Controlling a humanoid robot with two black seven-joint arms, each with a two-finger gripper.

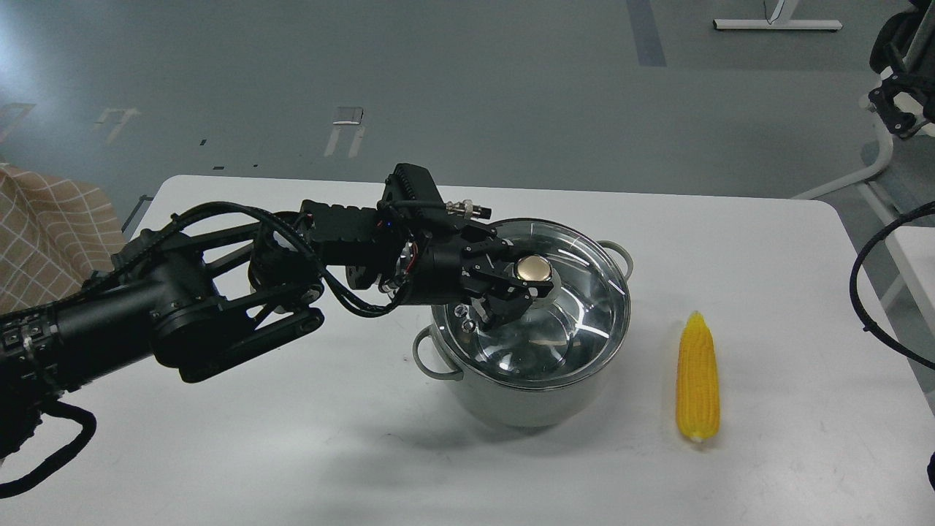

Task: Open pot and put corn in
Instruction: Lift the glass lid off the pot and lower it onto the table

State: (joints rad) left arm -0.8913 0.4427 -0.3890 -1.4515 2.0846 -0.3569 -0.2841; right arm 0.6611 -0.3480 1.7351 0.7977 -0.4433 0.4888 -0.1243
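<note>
The pale grey pot (pixel 511 403) stands in the middle of the white table (pixel 292 446). A glass lid (pixel 581 321) with a gold knob (pixel 532 270) sits on it and covers the steel inside. My left gripper (pixel 520 283) reaches in from the left over the lid, and its two fingers are closed around the knob, just under its gold top. The yellow corn (pixel 697 380) lies on the table to the right of the pot, pointed end away from me. My right gripper is out of view.
A black cable (pixel 869 292) hangs at the right edge. A second white table (pixel 917 256) stands beyond the right edge. A checked cloth (pixel 51 226) is at the far left. Grey floor lies behind the table.
</note>
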